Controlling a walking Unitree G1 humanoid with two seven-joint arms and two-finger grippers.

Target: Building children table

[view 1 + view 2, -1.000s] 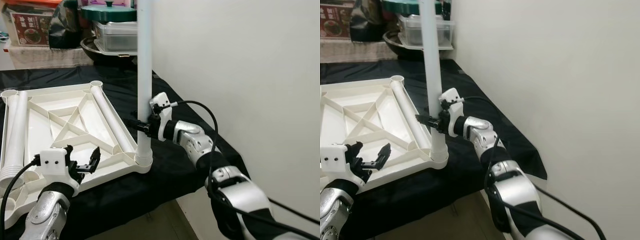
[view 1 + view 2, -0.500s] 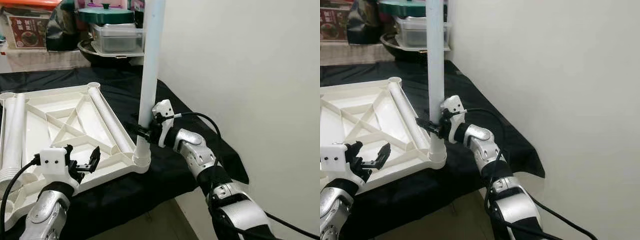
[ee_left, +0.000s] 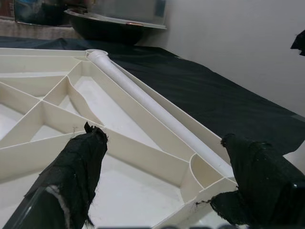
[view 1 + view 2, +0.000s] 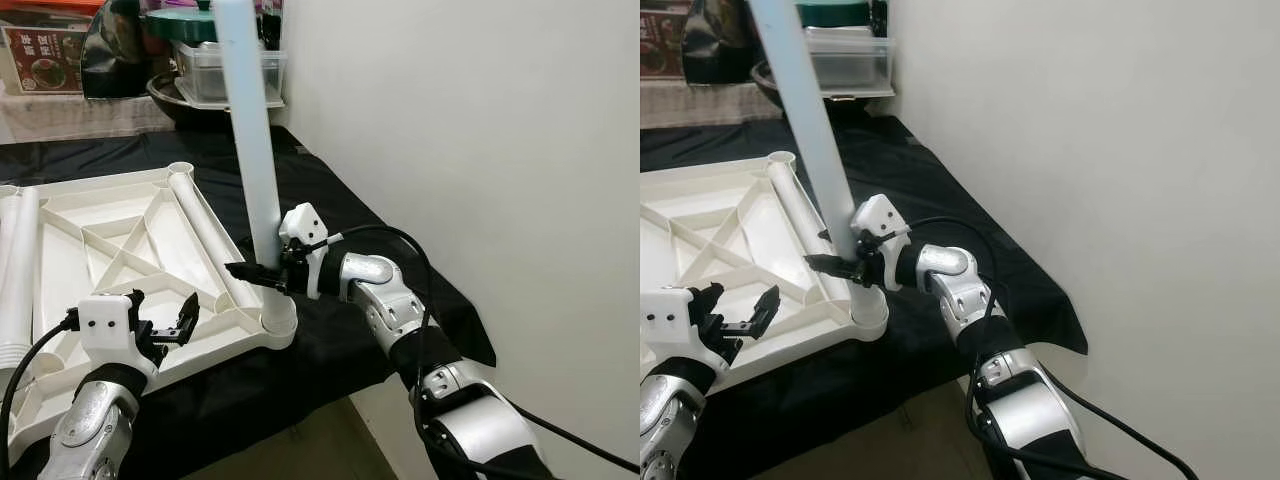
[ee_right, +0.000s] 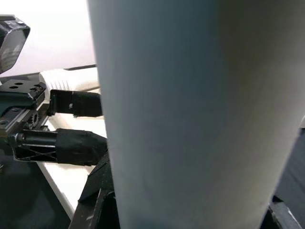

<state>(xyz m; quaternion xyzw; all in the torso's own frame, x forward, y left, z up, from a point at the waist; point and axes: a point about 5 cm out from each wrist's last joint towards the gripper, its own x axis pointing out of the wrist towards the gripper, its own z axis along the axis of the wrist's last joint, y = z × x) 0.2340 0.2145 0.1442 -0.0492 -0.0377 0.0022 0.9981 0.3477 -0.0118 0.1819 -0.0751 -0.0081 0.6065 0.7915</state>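
Note:
The white children's table top (image 4: pixel 62 248) lies upside down on a black cloth. One white leg (image 4: pixel 250 150) stands in the near right corner socket (image 4: pixel 278 322), its top leaning toward my left. My right gripper (image 4: pixel 252 271) is shut on this leg just above the socket. The leg (image 5: pixel 190 114) is very close in the right wrist view. Another leg (image 3: pixel 152 112) lies along the top's right rib. My left gripper (image 4: pixel 165 322) hovers open over the top's near edge, its fingers (image 3: pixel 76 167) wide apart and holding nothing.
More white legs (image 4: pixel 18 270) lie at the top's left side. A black pan (image 4: pixel 190 100), a clear box (image 4: pixel 225 70) and a green lid (image 4: pixel 185 22) stand at the back. A wall (image 4: pixel 450 150) runs close on the right. The cloth's front edge drops off near me.
The standing leg has tipped from about upright to leaning toward my left, with my right gripper still on it and lower. My left gripper has stayed put. The camera shifted slightly.

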